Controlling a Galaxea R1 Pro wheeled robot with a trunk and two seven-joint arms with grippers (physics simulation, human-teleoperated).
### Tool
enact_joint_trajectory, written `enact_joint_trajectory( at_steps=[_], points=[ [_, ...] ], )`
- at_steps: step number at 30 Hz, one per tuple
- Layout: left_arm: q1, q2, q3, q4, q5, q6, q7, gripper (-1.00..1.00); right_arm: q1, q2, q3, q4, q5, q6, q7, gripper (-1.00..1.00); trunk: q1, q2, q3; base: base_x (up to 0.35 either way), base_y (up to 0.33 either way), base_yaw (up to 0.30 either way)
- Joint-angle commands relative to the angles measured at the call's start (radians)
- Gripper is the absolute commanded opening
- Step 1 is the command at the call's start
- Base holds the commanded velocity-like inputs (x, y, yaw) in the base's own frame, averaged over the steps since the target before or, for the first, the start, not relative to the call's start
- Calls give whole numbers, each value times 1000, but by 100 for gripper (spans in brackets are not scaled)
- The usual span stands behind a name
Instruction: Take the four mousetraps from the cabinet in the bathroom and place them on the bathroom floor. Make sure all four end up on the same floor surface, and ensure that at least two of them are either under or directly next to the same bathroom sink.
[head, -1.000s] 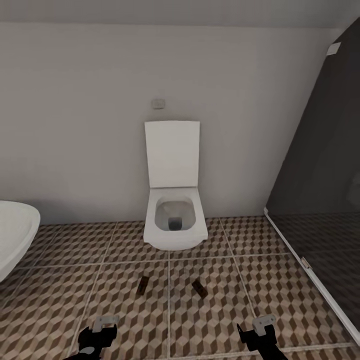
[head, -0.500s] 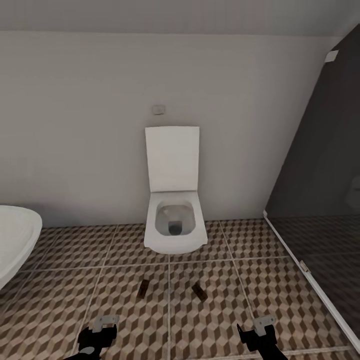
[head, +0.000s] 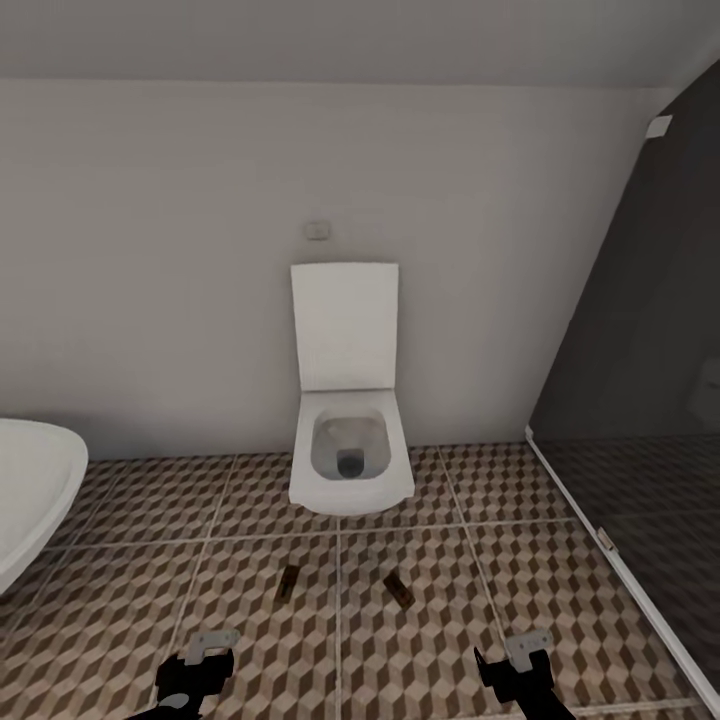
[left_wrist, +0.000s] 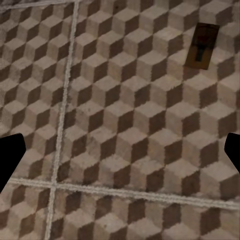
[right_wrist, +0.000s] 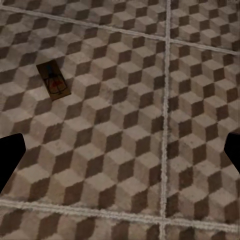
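Observation:
Two mousetraps lie flat on the cube-patterned bathroom floor (head: 450, 560) in front of the toilet, one at the left (head: 287, 584) and one at the right (head: 399, 589). The left wrist view catches the left mousetrap (left_wrist: 202, 45), and the right wrist view the right mousetrap (right_wrist: 54, 80) with its red mark. My left gripper (head: 197, 662) and right gripper (head: 522, 662) hang low over the tiles, nearer to me than the traps. Both are open and hold nothing. The cabinet is out of view.
A white wall-hung toilet (head: 350, 460) with its lid up stands against the back wall. A rounded white sink edge (head: 35, 490) juts in at the left. A dark glass shower screen (head: 640, 400) with a white sill closes off the right side.
The whole picture has slid downward and the toilet looks slightly smaller, so the camera has moved. The mousetraps stay where they lie, and both grippers keep their pose.

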Motion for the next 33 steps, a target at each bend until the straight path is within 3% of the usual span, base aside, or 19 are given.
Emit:
enact_joint_trajectory(
  at_steps=[1, 33],
  points=[
    [-1, 0, -9, 4, 10, -7, 0, 100, 0, 0, 2, 1, 0, -3, 1, 100, -4, 7, 2, 0, 0, 0],
    [-1, -2, -9, 4, 10, -4, 0, 100, 0, 0, 2, 2, 1, -4, 1, 100, -127, 231, 103, 0, 0, 0]
  ],
)
